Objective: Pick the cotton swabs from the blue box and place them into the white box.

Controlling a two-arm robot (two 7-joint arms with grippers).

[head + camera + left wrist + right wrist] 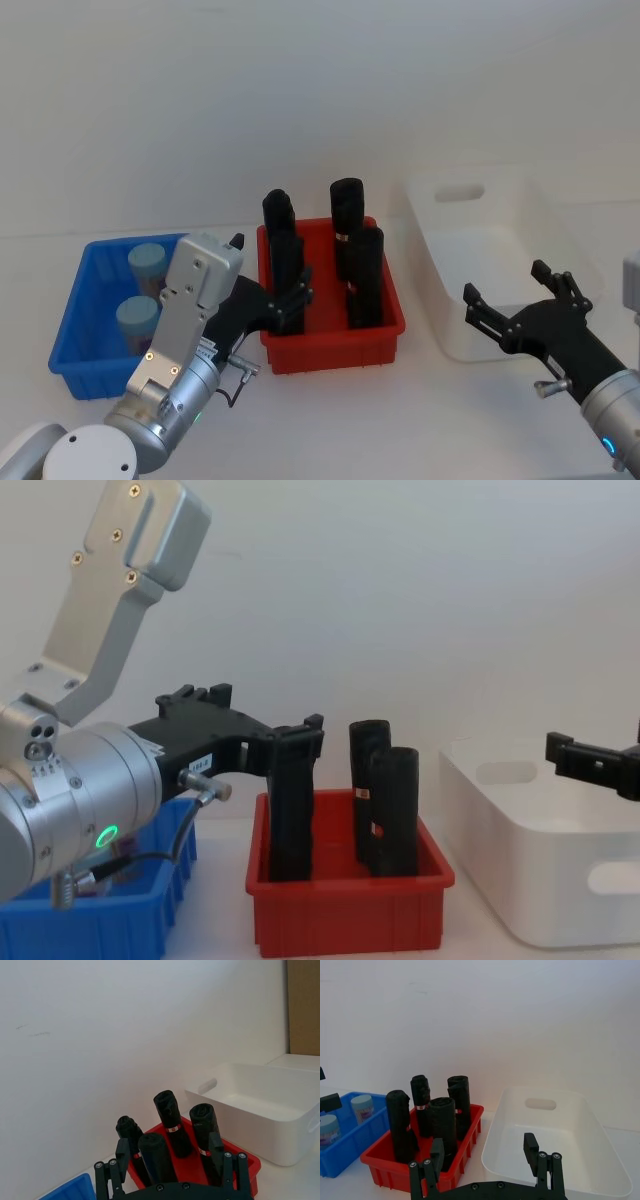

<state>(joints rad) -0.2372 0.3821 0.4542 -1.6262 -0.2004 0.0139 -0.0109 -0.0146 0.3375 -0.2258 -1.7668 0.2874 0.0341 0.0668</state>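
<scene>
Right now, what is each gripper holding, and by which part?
Nothing is held: the left gripper and the right gripper both have open, empty jaws.

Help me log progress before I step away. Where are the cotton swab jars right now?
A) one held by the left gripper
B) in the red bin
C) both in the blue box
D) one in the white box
C: the cotton swabs, two jars, stand in the blue box; the white box holds none, and the left gripper has open, empty jaws.
</scene>
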